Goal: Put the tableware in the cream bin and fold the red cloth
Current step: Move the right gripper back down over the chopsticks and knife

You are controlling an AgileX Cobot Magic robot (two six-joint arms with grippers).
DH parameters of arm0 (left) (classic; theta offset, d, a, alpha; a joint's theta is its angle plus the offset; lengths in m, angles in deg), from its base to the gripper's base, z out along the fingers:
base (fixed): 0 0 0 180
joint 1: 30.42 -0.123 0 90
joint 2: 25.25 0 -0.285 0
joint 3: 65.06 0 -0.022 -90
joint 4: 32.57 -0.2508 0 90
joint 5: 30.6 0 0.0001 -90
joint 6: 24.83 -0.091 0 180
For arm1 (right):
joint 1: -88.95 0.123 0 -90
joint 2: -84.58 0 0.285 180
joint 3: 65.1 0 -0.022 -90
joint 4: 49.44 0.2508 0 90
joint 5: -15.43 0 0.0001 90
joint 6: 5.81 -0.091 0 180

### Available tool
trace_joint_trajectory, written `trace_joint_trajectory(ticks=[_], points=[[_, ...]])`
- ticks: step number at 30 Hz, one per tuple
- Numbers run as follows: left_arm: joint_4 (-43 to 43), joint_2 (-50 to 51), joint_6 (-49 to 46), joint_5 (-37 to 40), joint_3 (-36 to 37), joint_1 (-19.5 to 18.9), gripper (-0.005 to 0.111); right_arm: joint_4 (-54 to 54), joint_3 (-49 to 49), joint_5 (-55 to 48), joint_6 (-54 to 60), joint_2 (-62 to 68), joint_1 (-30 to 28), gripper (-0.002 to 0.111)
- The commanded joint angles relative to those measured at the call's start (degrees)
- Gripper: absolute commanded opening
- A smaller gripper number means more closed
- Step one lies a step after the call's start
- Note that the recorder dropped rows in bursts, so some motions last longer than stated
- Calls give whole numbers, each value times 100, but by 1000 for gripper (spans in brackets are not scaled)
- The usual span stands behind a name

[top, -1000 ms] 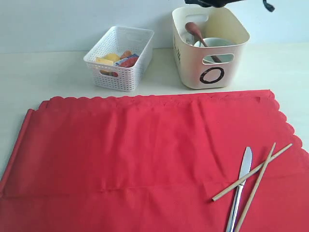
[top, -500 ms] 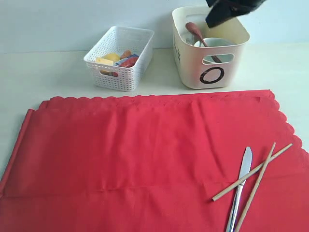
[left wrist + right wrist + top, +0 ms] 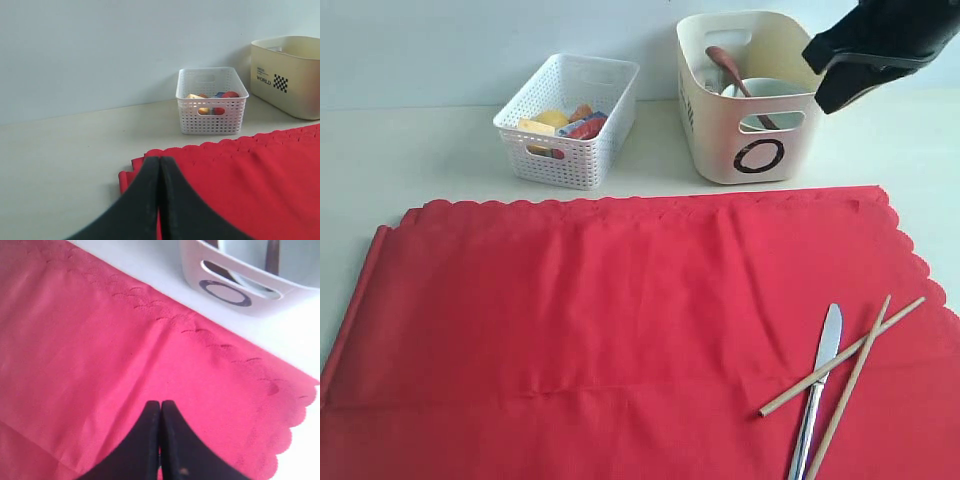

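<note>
now right gripper (image 3: 828, 98) hangs closed, empty, near bin (image 3: 718, 135); left gripper (image 3: 159, 162) closed; knife (image 3: 831, 335), chopsticks (image 3: 841, 357) lie on cloth (image 3: 570, 320).

Lab-like setup: bare tabletop (image 3: 420, 150), blank wall (image 3: 470, 40)

A wide red cloth (image 3: 620, 330) covers most of the near tabletop (image 3: 410, 150); its left and middle lie bare and open from above. Near its right corner, crossed chopsticks (image 3: 880, 325) rest over a silver knife (image 3: 828, 345). Behind the cloth, a white basket (image 3: 570, 160) and the taller cream bin (image 3: 720, 130) stand apart, bare tabletop between them. A bowl (image 3: 770, 90) and spoon (image 3: 725, 62) crowd the bin's inside. The closed right gripper (image 3: 825, 95) hangs just beside the bin's right rim.
</note>
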Motion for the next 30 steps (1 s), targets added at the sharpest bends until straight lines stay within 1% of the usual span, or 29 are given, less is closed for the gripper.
trace_joint_trajectory(ticks=[1,5,6,9,11,16,19,23,25,27,28,29,30], points=[[3,-37,18,-5,17,35,1,-278,-219,64,506,-423,-12,0],[3,-37,18,-5,17,35,1,-797,-262,-814,839,-535,-12,0],[3,-37,18,-5,17,35,1,-917,-324,-826,838,-568,-12,0],[3,-37,6,-5,17,35,1,-1026,-612,-743,1023,-666,60,0],[3,-37,6,-5,17,35,1,-1167,-830,-671,1258,-699,289,0],[3,-37,6,-5,17,35,1,-1848,-1316,-440,1693,-699,1077,0],[3,-37,23,-5,17,35,1,-2178,-1541,-417,1819,-673,1374,0],[3,-37,23,-5,17,35,1,-2278,-1869,-406,2390,-621,1587,0],[3,-37,23,-5,17,35,1,-2368,-2078,-352,2446,-517,1649,0],[3,-37,6,-5,17,35,1,-2953,-2326,-233,2446,-419,1649,0],[3,-37,6,-5,17,35,1,-3478,-2492,-153,2349,-353,1649,3],[3,-37,6,-5,17,35,1,-3641,-2666,292,2177,-329,1649,13],[3,-37,24,-5,17,35,1,-3346,-2734,840,2168,-329,1649,25]])
